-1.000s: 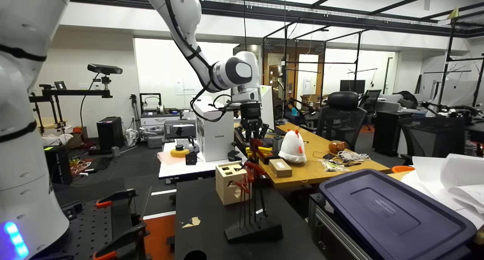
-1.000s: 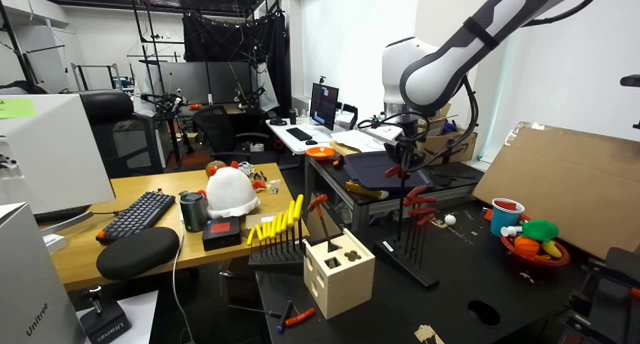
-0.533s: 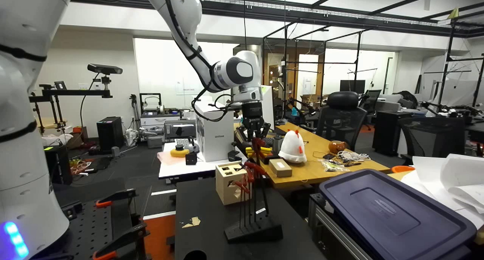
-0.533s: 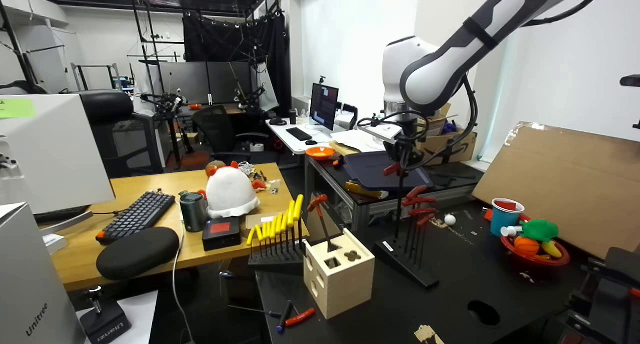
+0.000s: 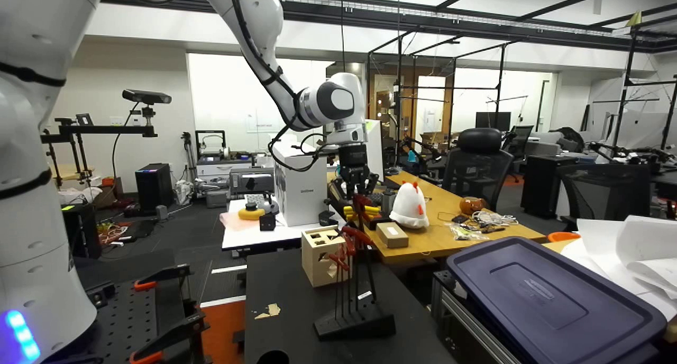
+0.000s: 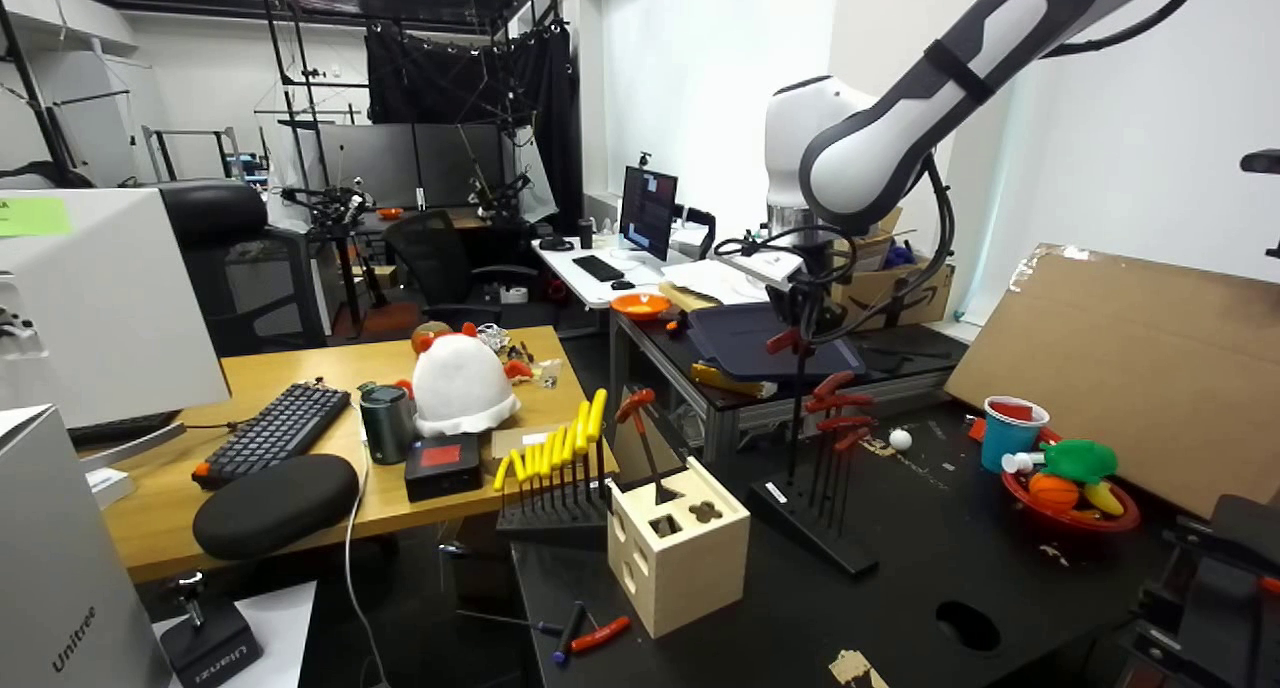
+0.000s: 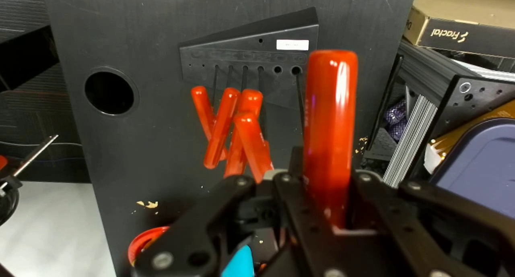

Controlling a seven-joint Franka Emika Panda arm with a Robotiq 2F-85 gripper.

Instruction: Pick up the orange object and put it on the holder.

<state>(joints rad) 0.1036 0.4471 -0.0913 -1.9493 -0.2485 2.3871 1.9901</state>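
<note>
Four keys (image 7: pixel 221 128) rise from the black stand (image 5: pixel 365 327), up front in an exterior view. Above it, the gripper (image 7: pixel 328 184) clamps an orange-red key (image 7: pixel 332 124), whose shaft reaches the last hole of the stand's row. Behind is the block (image 5: pixel 312 261); farther off, a white plush (image 5: pixel 407 208) sits on the desk (image 5: pixel 431 242).

Your hand (image 5: pixel 359 192) is black, the tool handle (image 7: pixel 332 120) orange-red. You have the wooden block (image 6: pixel 675 553) in pale cream patterned with dark shapes, a black worktop (image 6: pixel 800 623), yellow grips (image 6: pixel 582 426), a white plush (image 6: pixel 460 383) marked with red, a white-rimmed blue cup (image 6: pixel 1008 438) and an indigo lid (image 5: pixel 537 292).
</note>
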